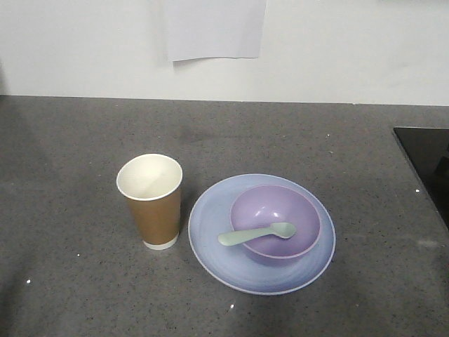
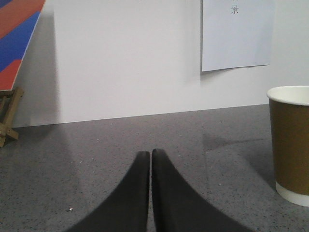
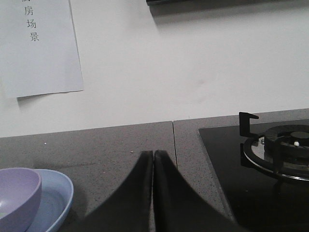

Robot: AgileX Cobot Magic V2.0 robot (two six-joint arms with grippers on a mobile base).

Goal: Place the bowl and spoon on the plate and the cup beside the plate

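The pale blue plate (image 1: 210, 239) lies on the grey counter, and the lavender bowl (image 1: 270, 210) sits on it. A mint-green spoon (image 1: 256, 234) rests across the bowl's front rim, scoop inside. The brown paper cup (image 1: 150, 201) stands upright just left of the plate. No gripper shows in the front view. My left gripper (image 2: 150, 153) is shut and empty, low over the counter, with the cup (image 2: 291, 145) to its right. Also shut and empty, my right gripper (image 3: 153, 153) has the bowl (image 3: 17, 193) and plate (image 3: 55, 198) at its left.
A black gas hob (image 3: 270, 164) with a burner grate lies to the right of the right gripper; its corner (image 1: 428, 161) shows at the front view's right edge. A paper sheet (image 1: 214, 28) hangs on the white wall. A wooden easel (image 2: 9, 116) stands at far left.
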